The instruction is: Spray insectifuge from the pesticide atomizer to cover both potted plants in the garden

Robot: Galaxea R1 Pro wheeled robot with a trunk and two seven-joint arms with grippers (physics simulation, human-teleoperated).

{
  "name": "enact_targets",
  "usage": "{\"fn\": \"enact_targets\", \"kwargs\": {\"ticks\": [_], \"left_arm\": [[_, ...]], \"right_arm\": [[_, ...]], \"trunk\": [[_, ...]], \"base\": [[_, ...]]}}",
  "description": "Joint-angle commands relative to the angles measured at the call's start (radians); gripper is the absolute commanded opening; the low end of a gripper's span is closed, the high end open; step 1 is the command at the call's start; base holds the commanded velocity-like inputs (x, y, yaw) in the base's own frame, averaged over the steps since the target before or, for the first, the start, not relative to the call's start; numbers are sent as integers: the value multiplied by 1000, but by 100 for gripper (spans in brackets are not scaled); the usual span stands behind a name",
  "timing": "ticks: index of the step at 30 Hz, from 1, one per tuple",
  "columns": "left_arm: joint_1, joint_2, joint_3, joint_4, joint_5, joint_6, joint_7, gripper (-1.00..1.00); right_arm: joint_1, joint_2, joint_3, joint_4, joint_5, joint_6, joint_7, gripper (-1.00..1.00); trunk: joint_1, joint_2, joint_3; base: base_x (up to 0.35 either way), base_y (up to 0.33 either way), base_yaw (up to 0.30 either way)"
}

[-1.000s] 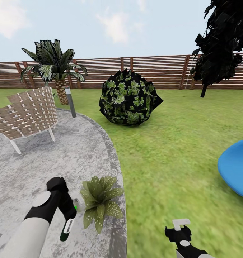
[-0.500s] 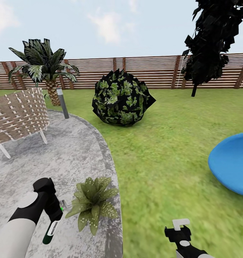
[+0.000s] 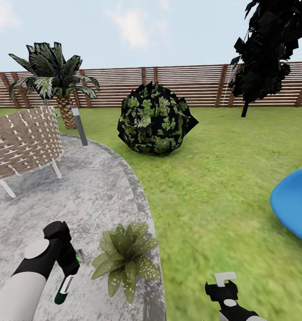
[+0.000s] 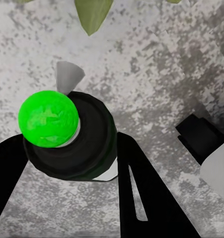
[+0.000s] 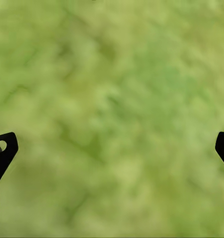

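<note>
Low at the left of the head view, my left gripper (image 3: 69,269) is shut on the pesticide atomizer (image 3: 64,286), a slim dark green bottle with a white label, its end pointing down. A potted plant (image 3: 124,260), a low rosette of speckled green leaves, sits just right of it on the edge of the grey patio (image 3: 93,191). In the left wrist view the atomizer (image 4: 67,134) is seen end-on with a bright green cap, held between black fingers (image 4: 139,191), with a leaf (image 4: 92,12) just beyond. My right gripper (image 3: 224,285) hangs open over the lawn (image 5: 112,99).
A wicker chair (image 3: 26,142) stands on the patio at the left, with a short grey post (image 3: 79,125) and a palm (image 3: 57,84) behind it. A big dark round bush (image 3: 155,118) sits on the lawn ahead. A blue curved object (image 3: 293,205) lies right, before the fence (image 3: 191,87).
The head view has swung, shifting the whole scene. My left gripper with the atomizer now sits a little farther left of the plant than a second ago. The right arm looks unchanged.
</note>
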Motion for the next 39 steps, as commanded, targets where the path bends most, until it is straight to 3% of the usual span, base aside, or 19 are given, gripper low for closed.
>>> {"fn": "enact_targets", "kwargs": {"ticks": [1, 10, 15, 21, 29, 35, 39], "left_arm": [[0, 1, 1, 0, -7, 8, -8, -100], [46, 28, 12, 1, -6, -7, -8, -100], [92, 64, 15, 2, 8, -8, -8, -100], [96, 51, 11, 2, 10, -6, -8, -100], [96, 65, 26, 26, 12, -12, -8, -100], [88, 21, 19, 13, 17, -23, -8, -100], [79, 15, 19, 11, 19, -23, -8, -100]], "right_arm": [[-1, 0, 9, 1, -11, -3, -1, 100], [-1, 0, 9, 1, -11, -2, -2, 100], [-1, 2, 9, 1, -11, -2, -2, 100], [-1, 2, 9, 1, -11, -2, -2, 100], [-1, -1, 9, 2, -9, -4, -1, 100], [-1, -1, 9, 2, -8, -4, -1, 100], [-1, 0, 9, 1, -9, -3, -2, 100]], "trunk": [[0, 0, -1], [0, 0, -1], [0, 0, -1], [0, 0, -1], [0, 0, -1], [0, 0, -1], [0, 0, -1]], "base": [[18, 16, -152], [2, 2, -131], [0, 0, -2], [0, 0, 0], [0, 0, 0], [0, 0, 0], [0, 0, 0]]}}
